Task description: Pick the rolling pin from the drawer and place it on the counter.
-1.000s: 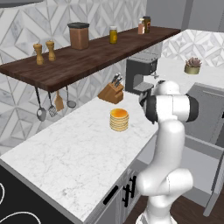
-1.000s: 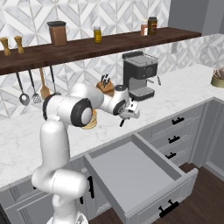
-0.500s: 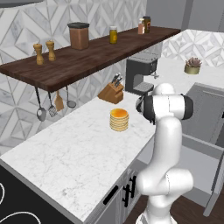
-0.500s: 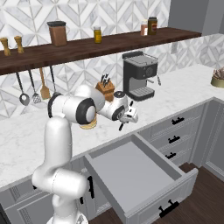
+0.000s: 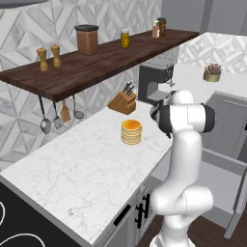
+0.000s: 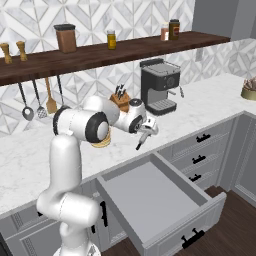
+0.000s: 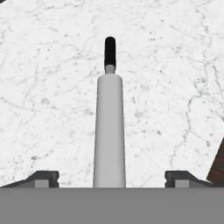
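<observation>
The desk (image 6: 210, 107), the long white marble top, runs under the shelf, and the arm has barely moved over the last second: in the right base view the hand is still beside the coffee machine (image 6: 160, 85). The drawer lies bare, so the lift-out looks done and the carry is over. The gripper (image 6: 146, 131) has let go of the rolling pin (image 7: 109, 131), which lies on the desk. In the hand view the pin runs straight out over marble, its dark handle end farthest away. The fingers (image 7: 43, 178) show well apart either side of the barrel; they no longer pinch it. Moving the hand away seems next.
</observation>
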Tool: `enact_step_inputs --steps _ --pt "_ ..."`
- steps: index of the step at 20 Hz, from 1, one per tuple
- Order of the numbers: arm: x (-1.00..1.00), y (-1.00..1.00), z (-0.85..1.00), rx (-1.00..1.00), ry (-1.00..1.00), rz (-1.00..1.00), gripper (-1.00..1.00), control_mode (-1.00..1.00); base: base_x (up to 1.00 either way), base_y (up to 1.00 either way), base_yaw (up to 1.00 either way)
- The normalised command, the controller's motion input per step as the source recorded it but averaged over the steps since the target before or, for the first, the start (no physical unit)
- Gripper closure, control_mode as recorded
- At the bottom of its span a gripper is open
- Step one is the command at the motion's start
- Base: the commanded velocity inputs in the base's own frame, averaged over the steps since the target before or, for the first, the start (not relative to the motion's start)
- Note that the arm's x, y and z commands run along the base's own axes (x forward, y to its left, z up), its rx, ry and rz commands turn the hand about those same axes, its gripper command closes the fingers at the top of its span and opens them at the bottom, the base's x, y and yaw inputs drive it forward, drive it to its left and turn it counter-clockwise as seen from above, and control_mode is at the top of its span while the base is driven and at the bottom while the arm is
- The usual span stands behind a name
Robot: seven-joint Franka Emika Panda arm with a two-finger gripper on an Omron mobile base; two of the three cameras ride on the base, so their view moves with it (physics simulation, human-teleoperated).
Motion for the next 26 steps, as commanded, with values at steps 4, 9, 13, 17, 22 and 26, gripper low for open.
enact_step_inputs --steps 4,9,13,17,22,26 --pt "-0.07 0.33 1.00 0.00 -0.01 0.00 -1.00 -1.00 0.00 0.00 0.00" --pt "-0.69 0.02 0.97 0.00 -0.02 0.00 -1.00 -1.00 0.00 0.00 0.00" --pt "-1.00 -0.05 0.63 0.01 0.00 0.00 -1.00 -1.00 0.00 0.00 0.00" --pt "-1.00 -0.04 0.34 0.04 -0.09 0.00 -1.00 -1.00 0.00 0.00 0.00" --pt "-0.97 0.00 0.16 0.08 -0.20 0.00 -1.00 -1.00 0.00 0.00 0.00" --pt "-0.76 0.00 0.18 0.04 -0.23 0.00 -1.00 -1.00 0.00 0.00 0.00"
